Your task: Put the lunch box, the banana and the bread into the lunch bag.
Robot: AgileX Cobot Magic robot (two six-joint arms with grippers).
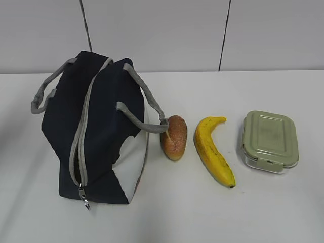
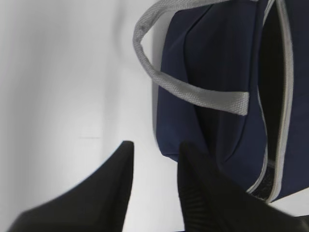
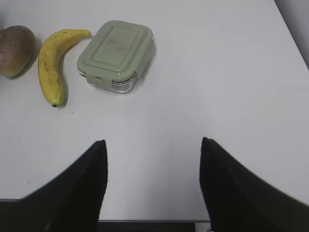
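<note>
A: Lunch bag [image 1: 98, 131] stands on the left part of the white desk [image 1: 283, 207], is that correct? And what is nearest to us?

B: Yes. Its metal ring pull [image 1: 84, 201] is at the near end, and the grey zipper [image 1: 81, 144] runs from there toward the far end; in the left wrist view a dark gap shows between the zipper edges. Two grey handles [image 1: 144, 109] hang over its sides.

A: What lies to the right of it?

B: First the bread [image 1: 174, 137], just beside the bag and touching one handle. Next the banana [image 1: 213, 150], with its near tip pointing to the right. Then the lunch box [image 1: 270, 140], with the green lid on, apart from the banana.

A: And the tools?

B: The left tool [image 2: 154, 150] holds nothing, its fingers a little apart, near the left side of the bag. The right tool [image 3: 152, 145] is spread wide and empty, above bare desk, well apart from the lunch box.
</note>
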